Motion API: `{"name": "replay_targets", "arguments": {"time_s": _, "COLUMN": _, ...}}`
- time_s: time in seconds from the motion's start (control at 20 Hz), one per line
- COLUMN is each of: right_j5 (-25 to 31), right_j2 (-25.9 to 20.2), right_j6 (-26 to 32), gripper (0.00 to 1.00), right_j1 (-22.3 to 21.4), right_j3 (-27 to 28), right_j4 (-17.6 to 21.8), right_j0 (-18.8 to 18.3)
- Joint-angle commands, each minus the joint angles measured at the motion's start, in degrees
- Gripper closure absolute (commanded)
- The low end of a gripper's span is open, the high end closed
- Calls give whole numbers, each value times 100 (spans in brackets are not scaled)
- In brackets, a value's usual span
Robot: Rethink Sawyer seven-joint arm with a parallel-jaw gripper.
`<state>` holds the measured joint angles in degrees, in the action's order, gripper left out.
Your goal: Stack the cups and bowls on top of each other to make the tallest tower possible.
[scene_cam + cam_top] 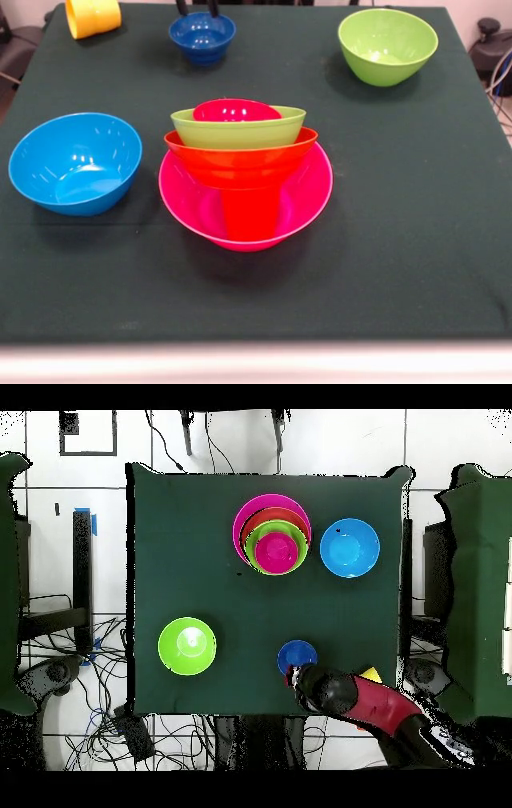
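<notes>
The tower stands mid-table: a wide pink bowl (312, 200) at the base holds a red cup (250, 214). On the cup sit an orange bowl (240, 160), a lime green bowl (238, 130) and a small red bowl (236, 110); the tower also shows in the overhead view (272, 534). A small dark blue bowl (202, 36) stands at the far edge. My gripper (198, 8) shows only as two black fingertips, apart, just behind and above that bowl, and open. In the overhead view the gripper (293, 675) is at the dark blue bowl's (297, 656) rim. A yellow cup (92, 16) lies on its side at the far left. No orange cup shows.
A light blue bowl (74, 162) stands left of the tower. A second lime green bowl (388, 46) stands at the far right. The red and black arm (365, 702) reaches in over the table edge beside the yellow cup (371, 675).
</notes>
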<state>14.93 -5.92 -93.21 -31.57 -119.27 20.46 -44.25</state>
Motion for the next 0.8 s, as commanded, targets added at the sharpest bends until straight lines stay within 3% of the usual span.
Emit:
{"name": "replay_targets", "arguments": {"time_s": 0.05, "right_j5": -898, "right_j2": 35, "right_j6": -685, "gripper": 0, "right_j1": 662, "right_j3": 75, "right_j4": 450, "right_j0": 250}}
{"name": "replay_targets", "arguments": {"time_s": 0.5, "right_j5": -1147, "right_j2": 369, "right_j6": -749, "gripper": 0, "right_j1": 952, "right_j3": 349, "right_j4": 481, "right_j0": 618}}
{"name": "replay_targets", "arguments": {"time_s": 0.8, "right_j5": -966, "right_j2": 395, "right_j6": -711, "gripper": 0, "right_j1": 835, "right_j3": 380, "right_j4": 319, "right_j0": 822}}
